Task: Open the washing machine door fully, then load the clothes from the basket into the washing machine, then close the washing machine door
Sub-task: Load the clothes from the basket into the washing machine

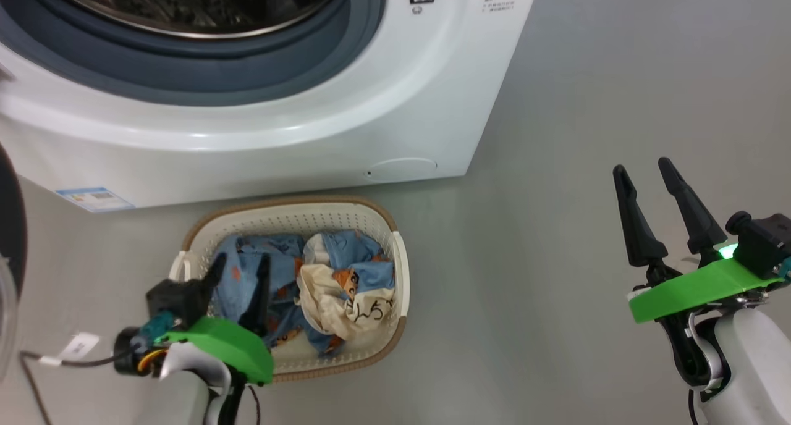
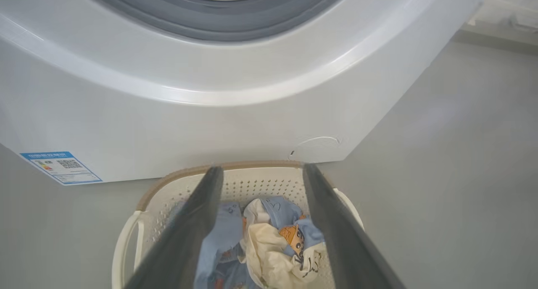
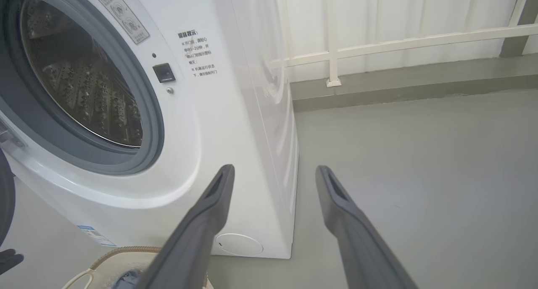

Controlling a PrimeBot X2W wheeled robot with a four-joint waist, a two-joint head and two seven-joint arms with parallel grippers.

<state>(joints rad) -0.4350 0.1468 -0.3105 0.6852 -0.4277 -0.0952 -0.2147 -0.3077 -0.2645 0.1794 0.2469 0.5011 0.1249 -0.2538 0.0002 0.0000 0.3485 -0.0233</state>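
Note:
The white washing machine [image 1: 296, 128] stands with its steel drum [image 3: 84, 91] exposed. A sliver of the door's black rim [image 1: 9, 227] shows swung out at the far left. In front sits the cream basket [image 1: 290, 218] holding both clothes: the light blue garment [image 1: 244, 270] on the left and the cream garment [image 1: 337, 298] on the right. My left gripper [image 1: 242, 261] hangs open just above the blue garment, fingers straddling the clothes [image 2: 269, 247] in the left wrist view. My right gripper [image 1: 642, 168] is open and empty over the floor, right of the machine [image 3: 235, 112].
Grey floor [image 1: 556, 258] spreads to the right of the machine and basket. A white railing [image 3: 378, 45] and a low kerb run along the back wall. A cable with a white tag [image 1: 77, 346] trails from my left wrist. The round filter cap [image 1: 401, 167] is low on the machine's front.

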